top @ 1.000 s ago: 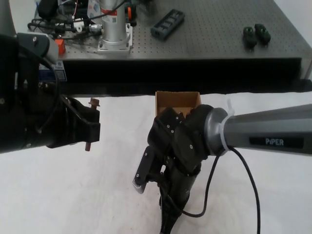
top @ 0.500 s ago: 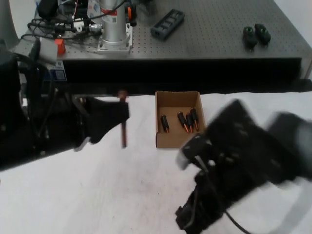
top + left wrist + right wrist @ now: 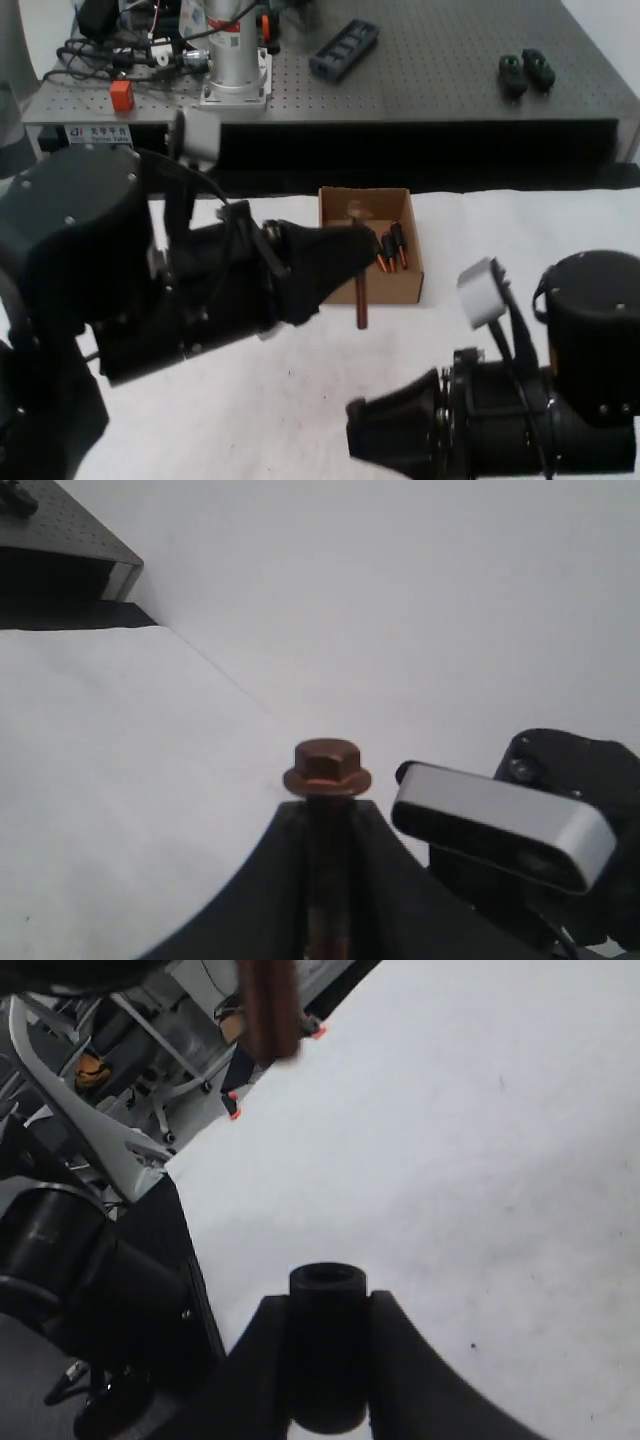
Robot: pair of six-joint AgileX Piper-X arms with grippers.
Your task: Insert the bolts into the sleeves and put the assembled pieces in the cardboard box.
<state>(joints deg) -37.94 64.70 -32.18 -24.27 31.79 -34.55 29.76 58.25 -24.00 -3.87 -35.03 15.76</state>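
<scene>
Two arms work over a white-covered desk (image 3: 250, 420): the left arm (image 3: 90, 250) fills the near left of the high view and the right arm (image 3: 590, 340) sits low at the near right. Between them, toward the far edge of the cloth, stands the open cardboard box (image 3: 400, 287).

Progress, as judged: partly done. At least two assembled pieces (image 3: 386, 250) already lie in the box. One further pair is in hand but not yet joined, so the insertion and the drop into the box remain.

The left hand (image 3: 326, 825) is closed on a copper-coloured bolt (image 3: 326, 780), its fingers (image 3: 270, 880) clamping the shank just under the hexagonal head. In the high view the bolt (image 3: 361, 275) stands upright: long axis vertical, head up, tip down, seen against the near left of the box. Whether it hangs over the box or in front of it cannot be told.

The right hand (image 3: 328, 1305) is closed on a short black sleeve (image 3: 328, 1345). The sleeve's long axis runs across the fingers, and its open bore faces up. The right hand (image 3: 385, 440) points across the desk toward the left arm, and the sleeve stands roughly upright. Bolt tip and bore are apart and appear unaligned.
</scene>
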